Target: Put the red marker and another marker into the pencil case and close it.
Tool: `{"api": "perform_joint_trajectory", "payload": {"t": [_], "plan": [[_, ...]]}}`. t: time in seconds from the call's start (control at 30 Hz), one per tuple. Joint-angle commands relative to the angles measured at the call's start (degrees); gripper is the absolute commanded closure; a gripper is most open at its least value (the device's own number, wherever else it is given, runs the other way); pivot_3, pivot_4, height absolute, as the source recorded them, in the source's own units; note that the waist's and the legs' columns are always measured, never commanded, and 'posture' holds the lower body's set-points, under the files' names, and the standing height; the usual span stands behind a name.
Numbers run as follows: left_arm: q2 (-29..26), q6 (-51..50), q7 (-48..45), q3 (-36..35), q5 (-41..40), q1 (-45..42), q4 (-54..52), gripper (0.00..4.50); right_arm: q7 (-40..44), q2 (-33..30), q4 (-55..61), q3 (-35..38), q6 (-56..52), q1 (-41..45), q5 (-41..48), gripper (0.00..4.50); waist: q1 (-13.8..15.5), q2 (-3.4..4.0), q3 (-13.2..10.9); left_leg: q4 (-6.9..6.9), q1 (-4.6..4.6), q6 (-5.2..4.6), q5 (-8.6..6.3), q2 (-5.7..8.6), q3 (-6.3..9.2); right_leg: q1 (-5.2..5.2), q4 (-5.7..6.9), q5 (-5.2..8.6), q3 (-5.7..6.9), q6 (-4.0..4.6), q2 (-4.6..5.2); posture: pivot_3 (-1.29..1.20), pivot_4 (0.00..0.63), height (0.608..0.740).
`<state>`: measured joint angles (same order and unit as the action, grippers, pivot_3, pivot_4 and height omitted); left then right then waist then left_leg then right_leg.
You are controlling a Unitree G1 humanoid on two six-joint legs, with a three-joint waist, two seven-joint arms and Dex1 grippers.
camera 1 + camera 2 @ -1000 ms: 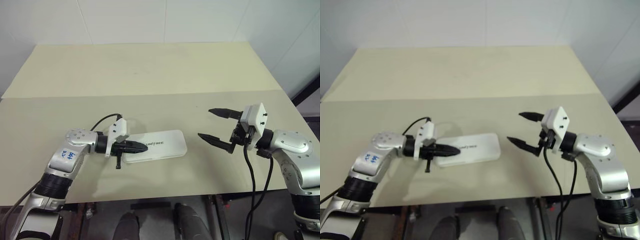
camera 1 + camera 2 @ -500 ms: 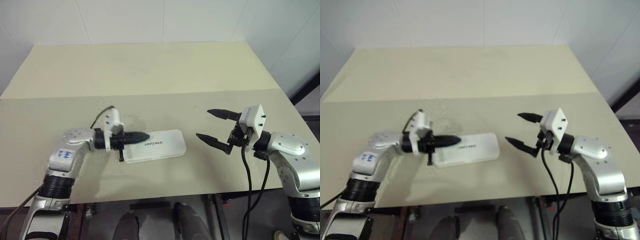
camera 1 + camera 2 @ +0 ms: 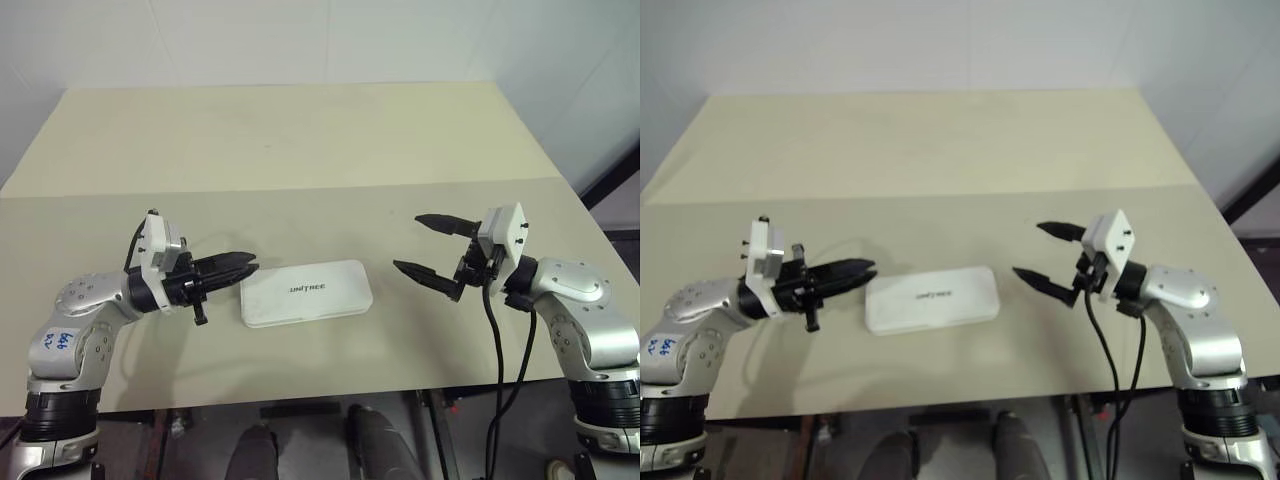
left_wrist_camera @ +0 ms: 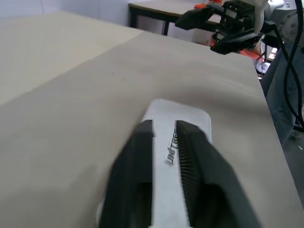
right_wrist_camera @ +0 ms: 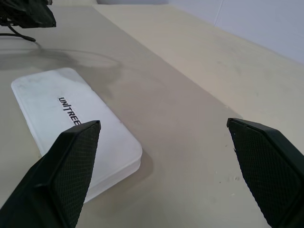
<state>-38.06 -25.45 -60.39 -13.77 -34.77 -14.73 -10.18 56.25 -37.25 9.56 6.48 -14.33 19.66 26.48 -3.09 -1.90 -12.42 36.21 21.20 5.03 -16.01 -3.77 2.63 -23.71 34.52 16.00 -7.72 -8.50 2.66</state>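
A beige table (image 3: 300, 150) is backed by white walls; the closed pencil case (image 3: 307, 292) is seen at centre frame; the left gripper (image 3: 243, 263), earlier over the case's left end, is now drawn clear, fingers slightly parted; the right gripper (image 3: 422, 245) is held wide apart

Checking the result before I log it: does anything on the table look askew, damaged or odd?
Nothing stands out. The pencil case lies flat and shut on the table, intact. The left gripper and right gripper flank it without touching.

1 pencil case (image 3: 306, 292), 1 table (image 3: 300, 150), 2 end effectors.
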Motion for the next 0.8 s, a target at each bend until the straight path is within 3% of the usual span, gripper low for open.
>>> {"api": "perform_joint_trajectory", "payload": {"t": [0.03, 0.27, 0.3, 0.8], "plan": [[-0.8, 2.5, 0.2, -2.7, -0.8, 0.4, -1.2, 2.55, 0.8, -0.2, 0.3, 0.6, 1.7, 1.1, 0.5, 0.0, 0.0, 0.0, 0.0, 0.01, 0.0, 0.0, 0.0, 0.0, 0.0, 0.01, -0.01, 0.01, 0.0, 0.02, 0.0, 0.0, 0.15, 0.74], [-1.3, 5.7, 0.8, -2.7, 0.3, -1.4, 1.4, 0.14, 1.8, -1.6, -1.1, 2.2, 2.4, 1.2, 0.5, 0.0, -0.1, 0.0, 0.0, -0.02, 0.0, 0.0, 0.0, 0.0, 0.0, 0.01, -0.06, 0.01, 0.0, 0.03, 0.0, 0.0, 0.15, 0.74], [-1.3, 5.8, 0.7, -2.4, 0.4, -1.6, 1.7, 0.02, 1.7, -1.7, -1.1, 2.4, 2.4, 1.3, 0.5, 0.0, -0.1, 0.0, 0.0, -0.02, 0.01, 0.0, 0.0, 0.0, -0.01, 0.01, -0.07, 0.0, 0.0, 0.02, 0.0, 0.0, 0.15, 0.74], [1.5, 10.1, 3.8, 0.1, 2.8, -6.1, 4.5, 0.02, 0.3, -4.2, -4.0, 5.6, 4.0, 1.3, -0.1, 0.0, -0.2, 0.0, 0.0, -0.05, 0.01, 0.0, 0.0, 0.0, -0.01, 0.01, -0.08, -0.14, 0.0, -0.26, 0.0, 0.0, 0.15, 0.74]]}}
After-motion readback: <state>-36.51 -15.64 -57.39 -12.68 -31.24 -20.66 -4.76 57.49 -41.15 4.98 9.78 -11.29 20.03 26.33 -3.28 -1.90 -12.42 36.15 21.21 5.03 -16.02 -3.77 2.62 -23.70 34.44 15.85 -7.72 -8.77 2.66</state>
